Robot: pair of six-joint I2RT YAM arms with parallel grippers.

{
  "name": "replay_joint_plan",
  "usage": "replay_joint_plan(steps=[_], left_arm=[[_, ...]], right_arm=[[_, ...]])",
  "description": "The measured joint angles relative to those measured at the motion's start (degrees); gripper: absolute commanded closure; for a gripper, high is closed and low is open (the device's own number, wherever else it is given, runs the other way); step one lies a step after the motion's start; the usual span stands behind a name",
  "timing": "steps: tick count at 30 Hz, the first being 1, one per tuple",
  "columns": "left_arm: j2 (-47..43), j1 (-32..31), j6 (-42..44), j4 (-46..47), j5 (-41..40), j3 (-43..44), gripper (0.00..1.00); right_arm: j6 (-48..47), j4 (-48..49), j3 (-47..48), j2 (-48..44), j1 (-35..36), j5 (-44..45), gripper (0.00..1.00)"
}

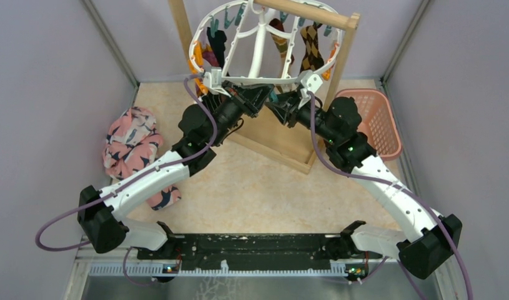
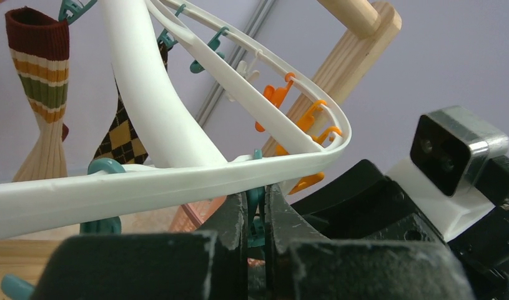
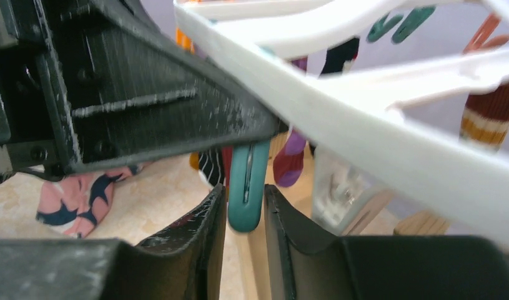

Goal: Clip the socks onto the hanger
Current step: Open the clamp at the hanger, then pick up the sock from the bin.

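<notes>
At the far left of the worktop [image 1: 258, 187] lies 1 pink bird-print cloth [image 1: 130, 147], loose and apart from the work. The left gripper [image 2: 256, 209] reaches up under the near rim of the hanger [image 1: 259, 47] and is clenched on a teal clip [image 2: 258, 228] that dangles there, probably to squeeze it open or steady it. The 1 hanger hangs by its hook from the top bar of the 1 wooden rack [image 1: 314, 14], so its clips swing free and the socks drop straight down clear of the worktop. I count 4 socks already clipped on: a black sock [image 1: 218, 42] and a maroon sock [image 1: 209, 59] on the left side, an orange-striped sock [image 1: 280, 36] and an argyle sock [image 1: 311, 49] towards the right; others may be hidden behind the frame. The clips overlap too much for a sure count. The right gripper [image 3: 245, 215] comes in from the other side, nose to nose with the left, and is drawn in against the lower end of a teal clip; whether it is the same one I cannot tell. No sock shows in either of the 2 grippers. At the far right stands 1 pink basket [image 1: 376, 119].
</notes>
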Motion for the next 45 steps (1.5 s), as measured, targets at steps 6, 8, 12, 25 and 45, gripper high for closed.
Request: replay_joint_plan(steps=[6,8,12,25,45], left_arm=[[-0.46,0.22,0.00,0.11,-0.09,-0.02,1.00],[-0.72,0.24,-0.02,0.13,-0.04,-0.02,1.00],[-0.83,0.24,-0.04,0.17,0.26,-0.02,1.00],[0.17,0.52,-1.14,2.03,3.54,-0.94,1.00],[-1.18,0.66,1.46,2.27,3.87,-1.97,1.00]], right_arm=[[-2.86,-7.41,-1.77,-2.40,0.13,2.45,0.42],[-4.46,-12.17,-1.86,-3.91,-0.26,4.39,0.42],[-5.46,-20.28,-1.86,-7.87,-2.78,9.20,0.41],[9.11,-31.54,-3.06,-7.98,-26.40,21.14,0.41],[14.23,-30.64,-9.99,1.29,-34.40,15.02,1.00]])
